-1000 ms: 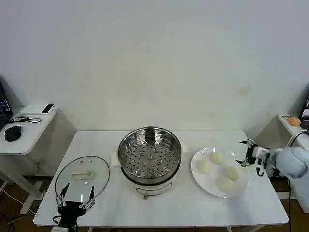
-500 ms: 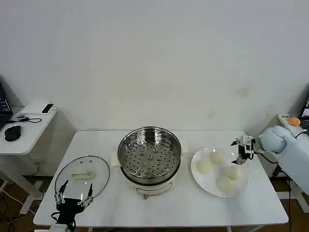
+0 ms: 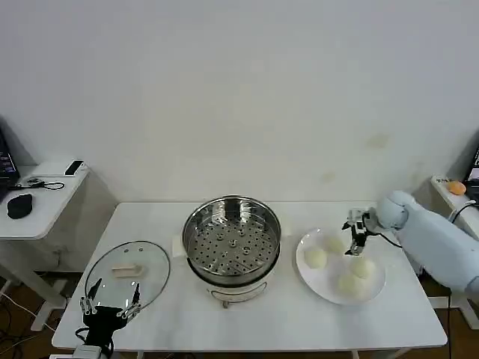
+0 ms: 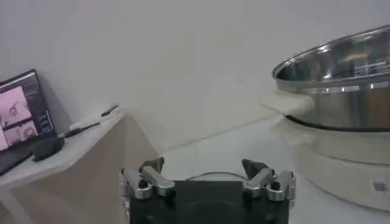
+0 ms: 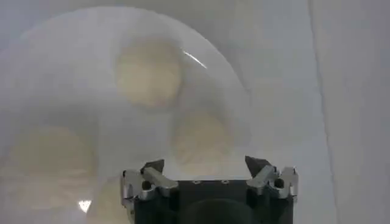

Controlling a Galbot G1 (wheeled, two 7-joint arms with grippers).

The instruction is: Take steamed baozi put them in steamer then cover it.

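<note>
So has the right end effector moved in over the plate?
Yes. The right end effector, open, has shifted toward the steamer and now hangs over the plate of baozi.

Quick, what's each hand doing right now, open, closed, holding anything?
Left hand: open, empty, at the table's near edge by the glass lid.
Right hand: open, empty, over the plate of baozi.

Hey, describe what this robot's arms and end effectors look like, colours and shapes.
The right arm has a smooth, rounded pale-blue-white shell. Its right end effector is black with silvery metal finger links and dark tips. The left end effector matches: a black body with two silvery jointed fingers.
</note>
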